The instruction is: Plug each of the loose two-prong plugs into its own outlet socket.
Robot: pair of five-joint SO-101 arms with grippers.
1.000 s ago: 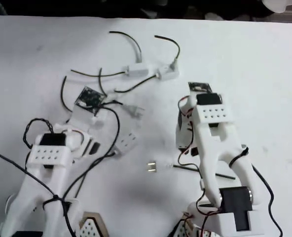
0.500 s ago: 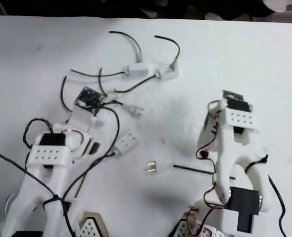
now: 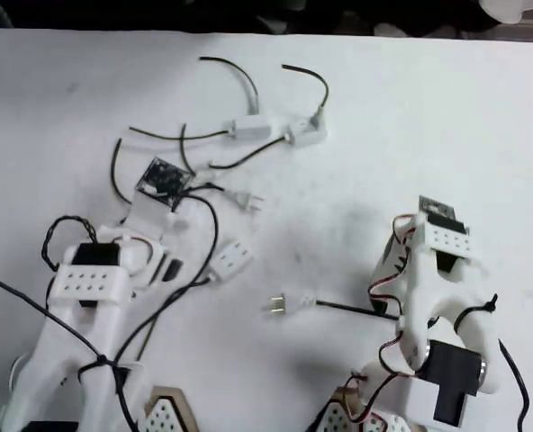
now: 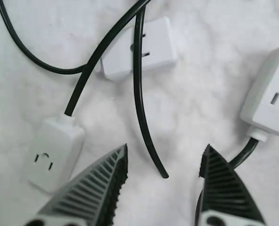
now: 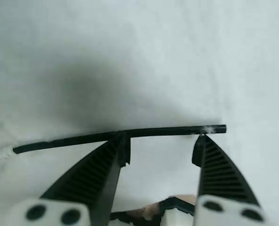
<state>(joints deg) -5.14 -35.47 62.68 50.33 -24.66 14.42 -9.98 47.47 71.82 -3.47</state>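
Note:
A loose two-prong plug [image 3: 279, 304] lies at the table's middle front, and its black cord [image 3: 347, 308] runs right under the right arm [image 3: 438, 247]. In the right wrist view my right gripper [image 5: 162, 140] is open, with that black cord [image 5: 120, 134] lying across just beyond its tips. A second plug [image 3: 248, 202] lies further back. My left gripper [image 4: 165, 151] is open above the cloth, and a loose cord end [image 4: 151, 146] lies between its fingers. White outlet sockets [image 4: 138, 48] [image 4: 53, 153] [image 4: 270, 99] lie around it. The left arm [image 3: 91, 279] is at the front left.
Two white socket blocks [image 3: 253, 128] [image 3: 306, 135] with short black cords lie at the back centre. Another white block [image 3: 232, 258] sits beside the left arm. Black wires loop around the left arm. Bare white cloth [image 3: 447, 117] lies at the back right.
The right arm has swung to the right and drawn back toward the table's front. The left arm, the plugs and the sockets have stayed where they were.

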